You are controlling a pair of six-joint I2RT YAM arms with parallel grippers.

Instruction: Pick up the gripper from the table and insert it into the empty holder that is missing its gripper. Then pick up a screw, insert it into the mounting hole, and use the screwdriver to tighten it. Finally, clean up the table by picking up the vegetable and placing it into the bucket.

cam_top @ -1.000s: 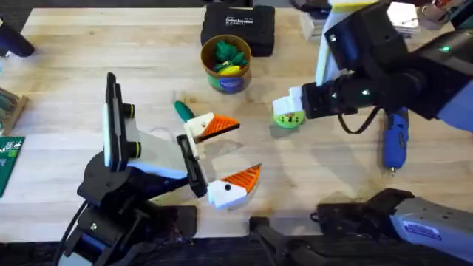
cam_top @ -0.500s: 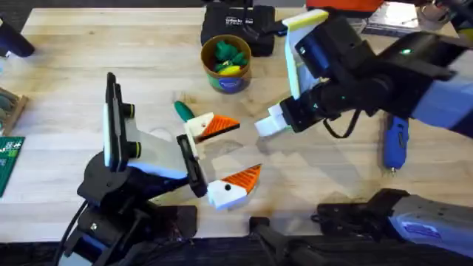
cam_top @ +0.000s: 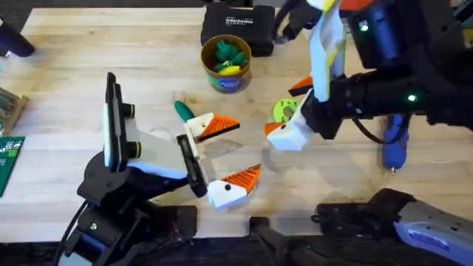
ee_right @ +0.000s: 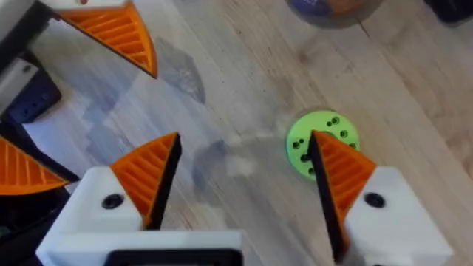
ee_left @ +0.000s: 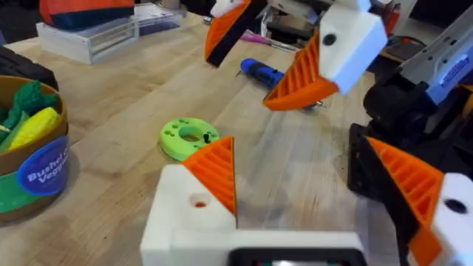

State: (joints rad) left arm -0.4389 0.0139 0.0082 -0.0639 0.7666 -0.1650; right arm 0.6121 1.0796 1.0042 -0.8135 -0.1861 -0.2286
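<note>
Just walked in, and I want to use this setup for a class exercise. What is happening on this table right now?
The right gripper hangs open and empty above the table, beside a green disc. The left gripper rests low near the front edge, open, holding nothing. A small green vegetable lies on the wood just behind it. The bucket already holds toy food. The blue screwdriver lies untouched off to the right.

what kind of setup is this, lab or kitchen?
Likely a robotics lab bench, not a kitchen: a light wooden table with a blue electric screwdriver, a green circuit board at its edge, and toy food in a small bucket.
</note>
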